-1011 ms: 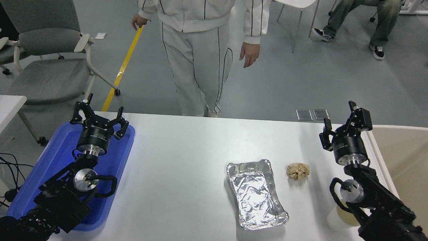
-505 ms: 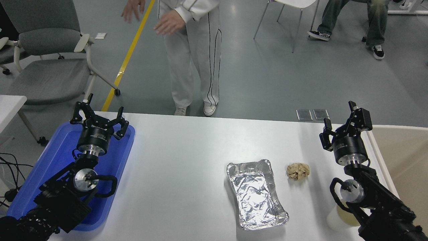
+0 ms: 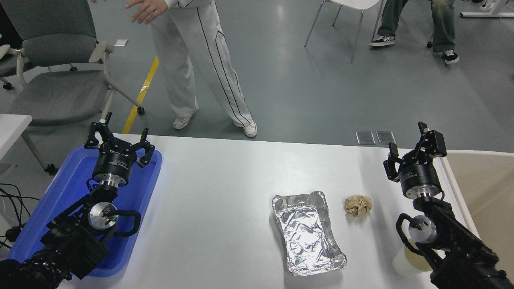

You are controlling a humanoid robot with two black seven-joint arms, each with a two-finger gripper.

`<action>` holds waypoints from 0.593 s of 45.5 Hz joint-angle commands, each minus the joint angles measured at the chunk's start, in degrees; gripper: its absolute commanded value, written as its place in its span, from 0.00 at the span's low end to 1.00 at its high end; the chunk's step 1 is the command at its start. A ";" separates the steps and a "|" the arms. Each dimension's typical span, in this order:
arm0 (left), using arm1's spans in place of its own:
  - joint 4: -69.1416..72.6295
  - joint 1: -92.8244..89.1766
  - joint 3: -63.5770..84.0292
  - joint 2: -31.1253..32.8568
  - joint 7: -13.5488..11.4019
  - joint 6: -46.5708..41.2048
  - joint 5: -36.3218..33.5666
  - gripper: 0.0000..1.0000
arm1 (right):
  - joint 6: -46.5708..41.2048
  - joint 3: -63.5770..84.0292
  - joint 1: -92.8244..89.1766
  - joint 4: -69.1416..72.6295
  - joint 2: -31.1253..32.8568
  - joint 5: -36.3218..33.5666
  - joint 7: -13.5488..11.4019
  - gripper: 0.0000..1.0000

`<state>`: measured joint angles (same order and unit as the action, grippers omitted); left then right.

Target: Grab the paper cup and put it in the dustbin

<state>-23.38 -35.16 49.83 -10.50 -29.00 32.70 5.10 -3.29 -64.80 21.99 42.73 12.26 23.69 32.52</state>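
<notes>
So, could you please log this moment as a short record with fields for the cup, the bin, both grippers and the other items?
paper cup: upright at the table's near right edge, partly hidden behind the right arm
dustbin: right of the table
right gripper: open, empty, raised beyond the cup
left gripper: open, parked over the blue tray
other: foil tray, crumpled paper ball

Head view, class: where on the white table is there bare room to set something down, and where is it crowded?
The widest bare patch lies between the blue plastic tray and the silver foil tray. A bare strip also runs along the table's far edge. The near right is crowded: crumpled paper ball, right arm, paper cup.
</notes>
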 commanded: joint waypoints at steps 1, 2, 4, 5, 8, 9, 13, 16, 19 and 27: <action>0.00 0.01 0.00 0.05 -0.01 0.00 -0.01 1.00 | 0.04 2.13 0.42 0.87 1.62 -2.59 -0.08 1.00; 0.00 0.01 0.00 0.05 -0.01 0.00 -0.01 1.00 | 0.04 2.74 0.51 0.87 2.06 -3.29 -0.08 1.00; 0.00 -0.08 0.00 0.05 -0.01 0.00 -0.01 1.00 | 0.12 3.88 0.95 0.87 2.85 -4.78 -0.08 1.00; 0.00 0.01 0.00 0.05 -0.01 0.00 -0.01 1.00 | 0.12 4.50 1.12 0.87 3.03 -5.66 -0.08 1.00; 0.00 -0.08 0.00 0.05 -0.01 0.00 -0.01 1.00 | 0.04 6.08 1.47 0.87 3.12 -7.51 0.00 1.00; 0.00 -0.08 0.00 0.05 -0.01 0.00 -0.01 1.00 | 0.04 6.44 1.56 0.95 3.29 -7.86 0.00 1.00; 0.00 -0.08 0.00 0.05 -0.01 0.00 -0.01 1.00 | 0.12 7.84 1.74 0.95 3.65 -7.96 0.00 1.00; 0.00 -0.08 0.00 0.05 -0.01 0.00 -0.01 1.00 | 0.04 9.16 1.83 1.04 4.43 -8.04 0.00 1.00; -0.09 -0.08 0.00 0.05 -0.01 0.09 -0.01 1.00 | 0.04 10.92 1.91 1.13 5.31 -8.57 0.00 1.00; 0.00 -0.08 0.00 0.05 -0.01 0.09 -0.01 1.00 | 0.12 14.43 2.62 1.48 6.55 -12.52 -0.08 1.00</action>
<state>-23.42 -35.24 49.83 -10.46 -29.00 32.77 5.09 -3.20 -55.08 23.75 43.83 16.90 15.24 32.51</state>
